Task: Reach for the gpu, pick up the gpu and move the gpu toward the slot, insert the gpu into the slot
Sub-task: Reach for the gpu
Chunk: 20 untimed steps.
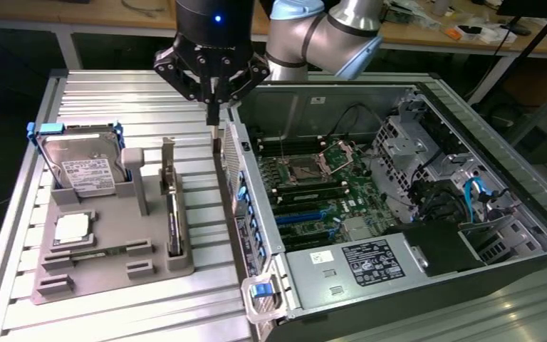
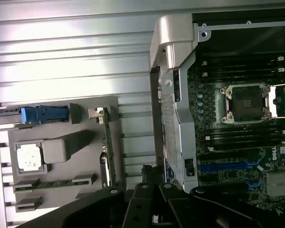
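Now, step: reaching (1 of 3).
gripper (image 1: 214, 132): fingers closed, empty.
gpu (image 1: 171, 214): on edge in grey fixture (image 1: 112, 246); best approached from above, fingers across its thin width.

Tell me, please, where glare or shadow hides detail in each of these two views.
Wrist view: the ribbed table burns out to near white, the processor chip glares too, and the gripper is a black silhouette. Exterior view: lighting is even, the table only softly shiny, the computer case darker inside toward the exterior view's right.
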Motion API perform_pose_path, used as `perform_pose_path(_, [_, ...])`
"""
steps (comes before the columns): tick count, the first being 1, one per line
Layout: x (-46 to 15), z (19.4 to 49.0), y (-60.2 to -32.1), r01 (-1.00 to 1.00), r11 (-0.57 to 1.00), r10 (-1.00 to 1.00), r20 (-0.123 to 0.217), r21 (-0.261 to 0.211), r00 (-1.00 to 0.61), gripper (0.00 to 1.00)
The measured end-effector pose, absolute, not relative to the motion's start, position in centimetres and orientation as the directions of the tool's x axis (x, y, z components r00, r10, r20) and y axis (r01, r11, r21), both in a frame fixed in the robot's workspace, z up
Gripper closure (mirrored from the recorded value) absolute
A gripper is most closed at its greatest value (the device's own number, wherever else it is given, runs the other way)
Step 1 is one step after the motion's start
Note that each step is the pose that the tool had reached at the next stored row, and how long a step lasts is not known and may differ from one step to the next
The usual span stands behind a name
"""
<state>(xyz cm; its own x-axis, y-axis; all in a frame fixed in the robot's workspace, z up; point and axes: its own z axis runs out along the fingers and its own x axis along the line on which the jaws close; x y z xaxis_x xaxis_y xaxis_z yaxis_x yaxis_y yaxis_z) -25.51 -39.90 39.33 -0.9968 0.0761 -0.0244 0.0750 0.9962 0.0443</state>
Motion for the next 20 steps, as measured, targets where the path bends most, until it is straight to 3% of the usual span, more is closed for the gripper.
perform_pose_path(20, [-30.3, 39.3, -39.9, 0.075, 0.996, 0.076, -0.024, 0.044, -0.997, 0.89])
